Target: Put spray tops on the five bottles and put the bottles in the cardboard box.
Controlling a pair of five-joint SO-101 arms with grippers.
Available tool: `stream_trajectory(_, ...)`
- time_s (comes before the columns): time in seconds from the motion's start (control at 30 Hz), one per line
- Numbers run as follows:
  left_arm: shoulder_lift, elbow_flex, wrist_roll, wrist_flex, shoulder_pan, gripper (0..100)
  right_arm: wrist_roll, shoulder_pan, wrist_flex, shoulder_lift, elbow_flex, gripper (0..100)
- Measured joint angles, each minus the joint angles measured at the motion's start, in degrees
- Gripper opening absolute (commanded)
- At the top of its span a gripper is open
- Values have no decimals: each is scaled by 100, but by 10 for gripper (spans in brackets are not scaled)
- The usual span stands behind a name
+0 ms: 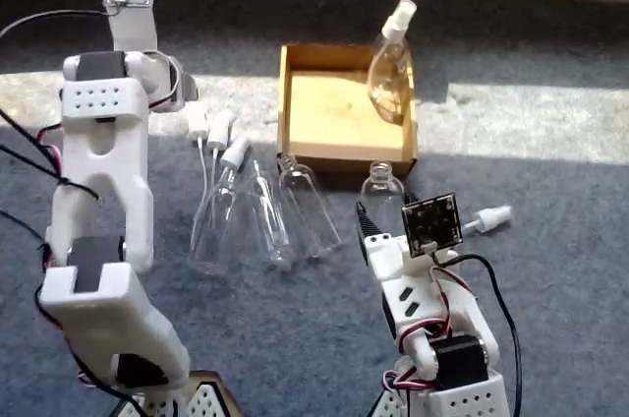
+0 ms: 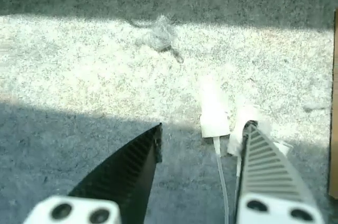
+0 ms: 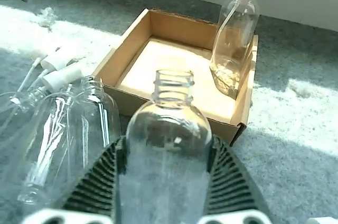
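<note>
Right arm grips an uncapped bottle near the cardboard box; left arm hangs over loose spray tops.

On the grey carpet point(image 1: 550, 289), the cardboard box point(image 1: 334, 112) sits open, with a capped bottle point(image 1: 390, 73) leaning upright in its far right corner. Just in front of the box, the right pincer point(image 3: 166, 150) pinches the held bottle point(image 3: 171, 108) upright by its body, neck open. Beside it to the left, three bottles point(image 1: 265, 210) lie side by side, the leftmost with a white top at its neck. The left pincer point(image 2: 203, 126) is spread wide above two spray tops point(image 2: 214, 118) left of the box. A lone spray top point(image 1: 488, 217) lies right of the held bottle.
</note>
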State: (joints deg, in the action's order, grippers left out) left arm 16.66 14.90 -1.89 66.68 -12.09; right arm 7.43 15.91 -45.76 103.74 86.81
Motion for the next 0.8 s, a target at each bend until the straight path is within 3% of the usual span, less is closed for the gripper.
stream_trajectory(0.27,2620,2426,-70,484,53,224,0,9,0,114,9,4)
stream_trajectory(0.53,4308,4501,-88,1459,53,223,0,9,0,114,9,4)
stream_trajectory(0.8,5231,5837,-202,2224,97,84,0,18,0,114,62,4)
